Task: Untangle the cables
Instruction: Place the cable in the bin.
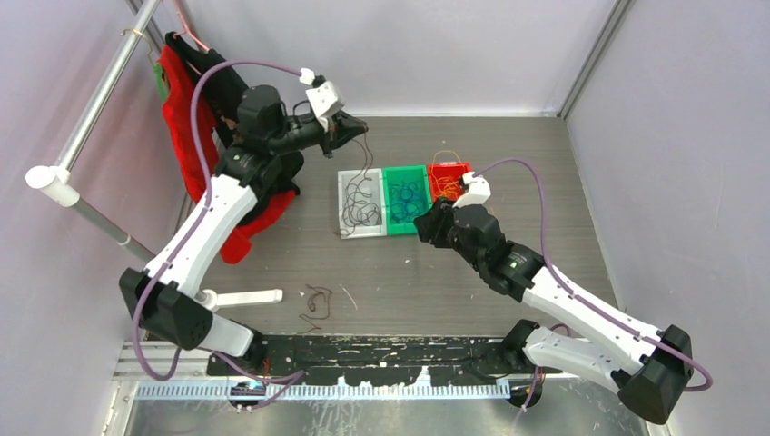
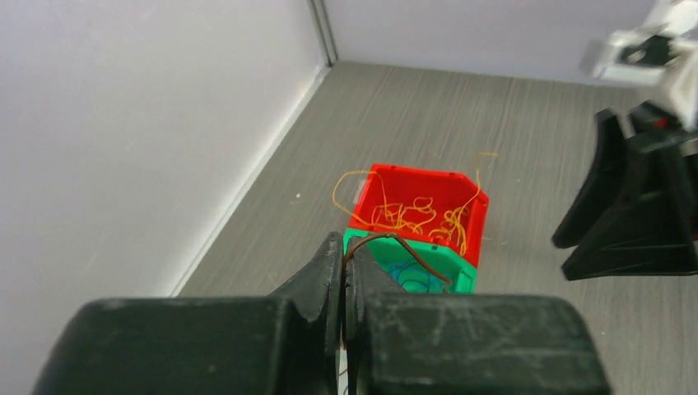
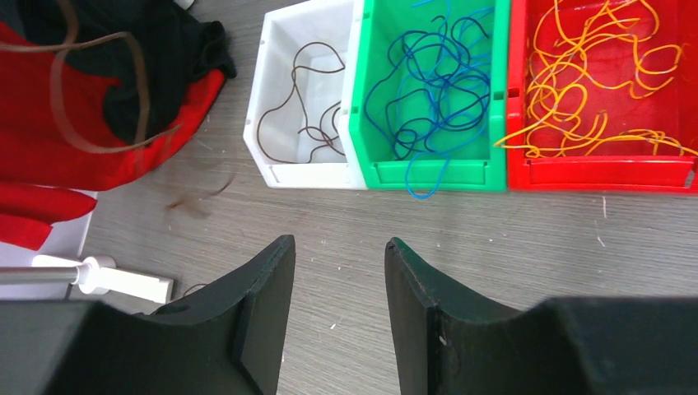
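My left gripper (image 1: 350, 127) hangs high over the back of the table, shut on a dark brown cable (image 2: 411, 251). That strand (image 1: 366, 159) dangles toward the white bin (image 1: 346, 195). Three bins stand in a row. The white bin (image 3: 304, 174) holds brown cables (image 3: 309, 123), the green bin (image 3: 436, 174) blue cables (image 3: 436, 82), and the red bin (image 3: 609, 174) yellow-orange cables (image 3: 593, 90). A few loose brown cables (image 1: 315, 304) lie on the near table. My right gripper (image 3: 339, 243) is open and empty above bare table, just in front of the bins.
A red and black cloth (image 1: 195, 136) hangs from a white rail (image 1: 91, 100) at the left. A white post (image 1: 241, 297) lies near the loose strands. Walls close in the back and both sides.
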